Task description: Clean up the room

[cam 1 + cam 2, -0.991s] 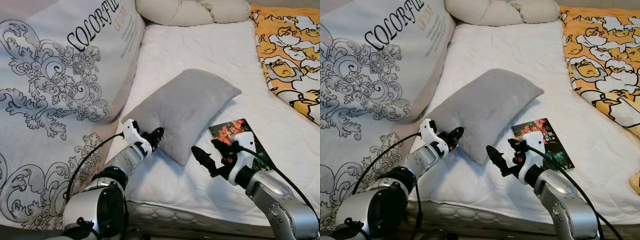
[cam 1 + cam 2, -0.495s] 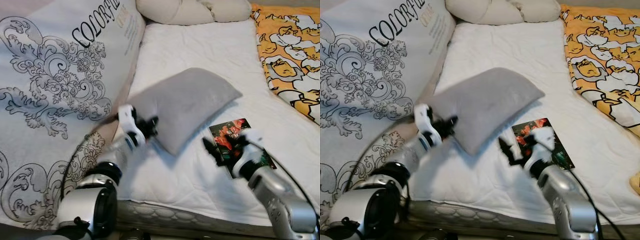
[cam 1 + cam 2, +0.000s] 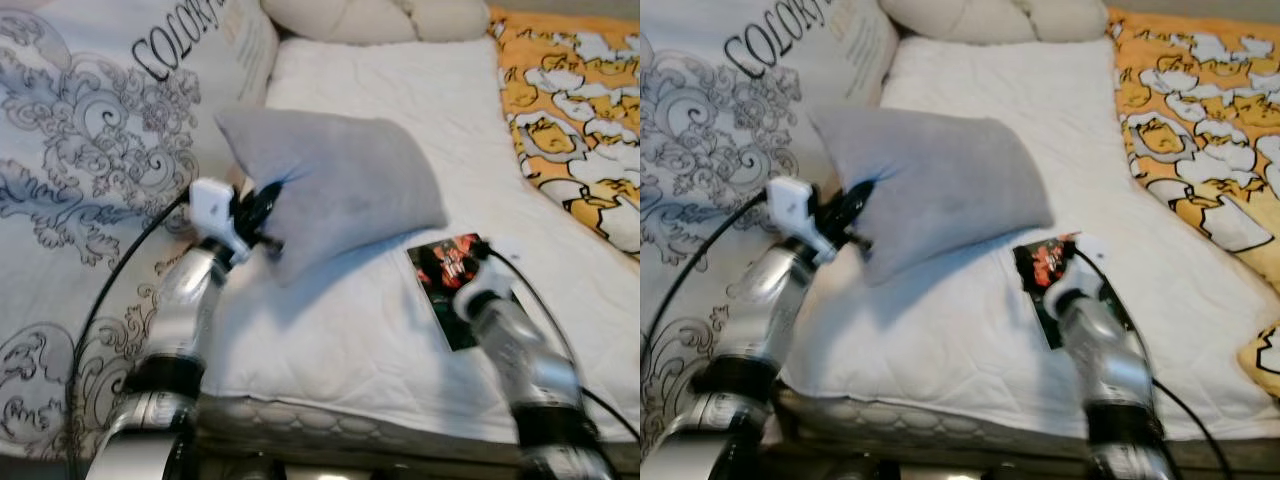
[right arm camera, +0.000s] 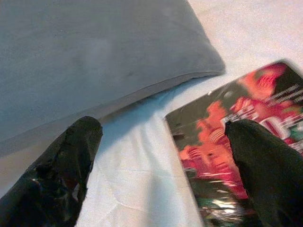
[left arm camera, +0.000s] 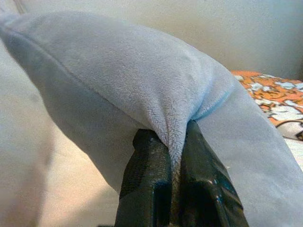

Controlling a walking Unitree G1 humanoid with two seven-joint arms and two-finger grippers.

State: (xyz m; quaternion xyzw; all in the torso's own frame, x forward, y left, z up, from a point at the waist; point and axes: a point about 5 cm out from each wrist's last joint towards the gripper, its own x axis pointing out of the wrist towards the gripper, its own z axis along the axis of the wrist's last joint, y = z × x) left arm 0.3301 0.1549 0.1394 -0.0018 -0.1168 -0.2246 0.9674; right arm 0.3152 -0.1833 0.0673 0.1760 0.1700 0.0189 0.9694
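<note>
While clamped: left tool on pillow

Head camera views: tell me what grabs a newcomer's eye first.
A soft grey rectangular pillow hangs lifted above the white quilted mattress, its side pinched in the left gripper. Beside it a glossy red-and-black booklet lies flat, with the open right gripper reaching toward it. An orange cartoon-print blanket covers the bed's right side.

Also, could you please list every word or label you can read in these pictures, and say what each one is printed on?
"COLOR", cut off by the frame's top edge: on the large patterned cushion.
Small gold lettering beside it on the same cushion: too blurred to read.
Print on the red and black booklet on the mattress: too blurred to read.
</note>
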